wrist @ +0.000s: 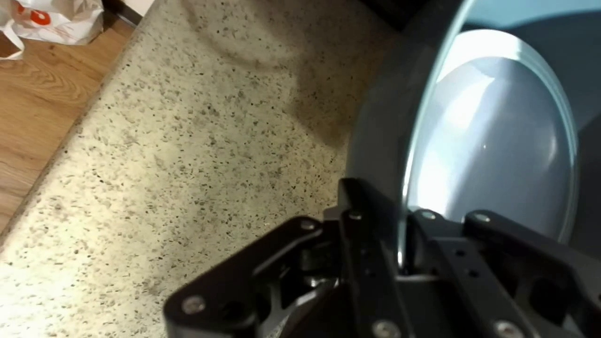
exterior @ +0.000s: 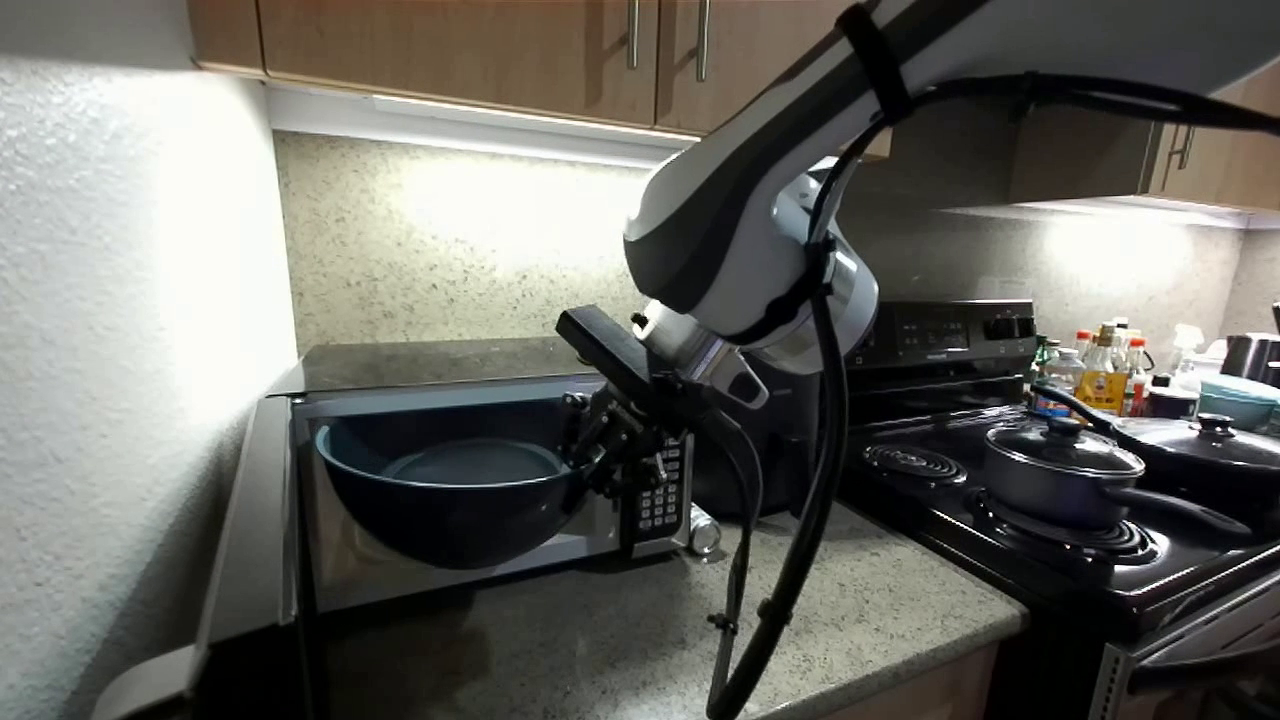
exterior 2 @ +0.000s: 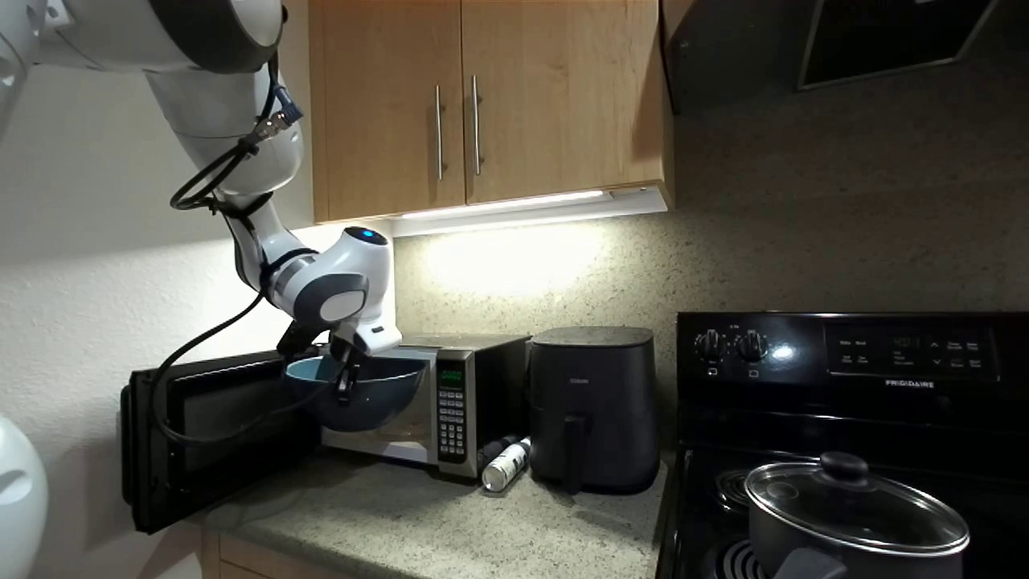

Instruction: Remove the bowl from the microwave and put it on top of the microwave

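The fingers [wrist: 366, 263] pinch the rim of the bowl [wrist: 497, 145], one inside the wall and one outside; the wrist view shows this plainly, while both exterior views lose the tips among dark parts. The bowl hangs above the table [exterior 2: 450, 515], just in front of the microwave [exterior 2: 482, 386], mouth up. In the wrist view a round pale shape shows at its bottom; base or dish, I cannot tell. The microwave's door [exterior 2: 233, 398] stands open to the left: in an exterior view its dark inner face and green digits on the panel [exterior 2: 452, 410] show; in an exterior view the door [exterior: 250, 520] is almost edge-on. To the right, a can [exterior 2: 506, 465] lies on the table near the air fryer [exterior 2: 593, 402], which the arm [exterior: 740, 220] half hides in an exterior view. Farther right, the stove [exterior: 940, 515] bears a lidded pot [exterior: 1060, 475], seen in both exterior views; a pan [exterior: 1215, 450] and bottles [exterior: 1105, 375] show only in an exterior view. The wrist view alone takes in a bag [wrist: 61, 21] on the floor [wrist: 56, 103], past the table's edge.
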{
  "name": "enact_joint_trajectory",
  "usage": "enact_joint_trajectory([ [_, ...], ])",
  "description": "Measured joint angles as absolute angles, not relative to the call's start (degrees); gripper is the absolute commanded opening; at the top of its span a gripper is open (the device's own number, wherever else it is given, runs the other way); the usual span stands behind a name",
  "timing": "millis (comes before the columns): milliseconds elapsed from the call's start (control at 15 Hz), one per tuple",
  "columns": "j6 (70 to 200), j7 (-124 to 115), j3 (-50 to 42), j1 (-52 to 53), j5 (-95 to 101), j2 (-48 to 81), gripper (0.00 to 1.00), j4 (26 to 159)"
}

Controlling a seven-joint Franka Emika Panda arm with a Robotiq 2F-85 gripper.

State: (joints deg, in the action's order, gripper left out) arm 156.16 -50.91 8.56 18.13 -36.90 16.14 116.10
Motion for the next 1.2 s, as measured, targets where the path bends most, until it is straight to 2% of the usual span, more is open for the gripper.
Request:
enact_joint_trajectory([
  [333,146.3,-62.9,6.0,18.4,-22.5,16.4,0.08,118.8],
  [1200,145.9,-67.0,7.1,18.1,-16.0,11.4,0.08,125.9],
])
